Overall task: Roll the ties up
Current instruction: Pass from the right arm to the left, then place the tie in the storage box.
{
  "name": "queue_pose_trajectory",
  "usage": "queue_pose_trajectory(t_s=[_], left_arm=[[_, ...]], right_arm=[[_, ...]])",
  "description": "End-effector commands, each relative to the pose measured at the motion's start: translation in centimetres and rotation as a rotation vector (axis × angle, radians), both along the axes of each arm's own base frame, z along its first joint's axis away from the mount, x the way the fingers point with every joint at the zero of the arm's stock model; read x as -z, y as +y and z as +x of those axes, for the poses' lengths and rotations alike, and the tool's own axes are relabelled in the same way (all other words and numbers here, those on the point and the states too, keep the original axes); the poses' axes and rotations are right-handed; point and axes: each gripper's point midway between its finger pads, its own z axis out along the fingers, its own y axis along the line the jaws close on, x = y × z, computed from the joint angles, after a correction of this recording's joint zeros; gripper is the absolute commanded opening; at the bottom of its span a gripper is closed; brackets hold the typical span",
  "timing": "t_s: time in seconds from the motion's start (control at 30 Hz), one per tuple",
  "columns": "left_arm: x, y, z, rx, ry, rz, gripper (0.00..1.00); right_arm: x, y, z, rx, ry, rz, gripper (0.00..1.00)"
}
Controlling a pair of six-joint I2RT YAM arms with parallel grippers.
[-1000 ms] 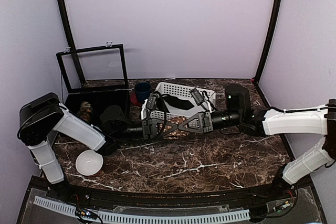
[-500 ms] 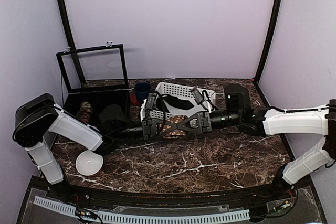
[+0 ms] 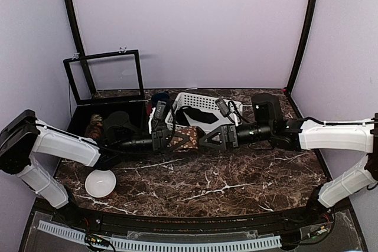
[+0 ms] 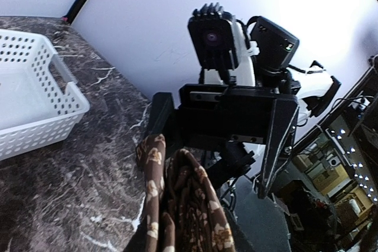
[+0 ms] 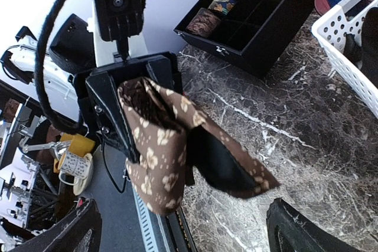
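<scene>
Opened wide since a second ago, the right gripper (image 3: 205, 140) is now drawn slightly back from the tie (image 3: 187, 138), which it was closed against before, and the left arm has been swung further out to its own side. The right gripper's fingers (image 5: 78, 232) are seen far apart, with nothing between them. The left gripper (image 3: 169, 139) is clamped on the tie, a dark brown cloth with a small tan pattern, bunched into a loose fold. It is held above the marble table (image 3: 236, 181), directly between the two facing grippers, and one flap with a dark lining is hung out towards the right gripper. Behind the left gripper's wrist, on its far side, a black divided box (image 5: 266, 33) is stood with its lid (image 3: 103, 78) raised. Two coils (image 5: 204, 22) are lodged in neighbouring compartments at one corner of it, one brown and one more brightly patterned. Just beyond both grippers a white basket (image 3: 227, 107) is placed, and a dark object (image 3: 201, 115) is lain in it; what it is cannot be told. A blue cup (image 3: 159, 100) is set between the basket and the box, and its contents are hidden. On the near side of the left forearm a white bowl (image 3: 100, 182) is rested on the table.
</scene>
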Motion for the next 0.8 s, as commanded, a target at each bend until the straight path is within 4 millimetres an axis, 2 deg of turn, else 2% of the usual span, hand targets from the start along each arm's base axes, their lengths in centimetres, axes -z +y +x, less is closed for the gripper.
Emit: queue_pose_trajectory(t_s=[0.0,0.13,0.27,0.3,0.4,0.5,0.63,0.77], left_arm=[[1.2,2.9,1.3,-0.106,-0.01,0.166,0.0],[2.0,7.0,3.6,-0.251,0.035,0.341,0.0],[2.2,12.5,5.6,-0.406,0.121,0.514,0.0],[1.9,14.3,6.4,-0.459,0.144,0.539,0.0],[1.6,18.1,7.7,-0.539,0.21,0.597,0.0],[1.9,20.8,9.0,-0.572,0.268,0.618,0.0],[2.5,23.1,11.3,-0.611,0.297,0.68,0.0],[5.2,25.9,13.8,-0.649,0.381,0.776,0.0]], right_arm=[[-1.2,-0.8,1.2,0.057,-0.063,-0.022,0.97],[-0.4,-1.6,2.0,0.101,-0.071,-0.072,0.97],[0.4,-2.2,2.4,0.122,-0.072,-0.105,0.97],[0.5,-2.3,2.4,0.127,-0.073,-0.109,0.97],[0.7,-2.5,2.4,0.13,-0.075,-0.112,0.97],[0.8,-2.6,2.2,0.123,-0.076,-0.109,0.97],[1.0,-2.7,2.0,0.119,-0.073,-0.107,0.97],[1.2,-2.9,1.8,0.12,-0.07,-0.104,0.97]])
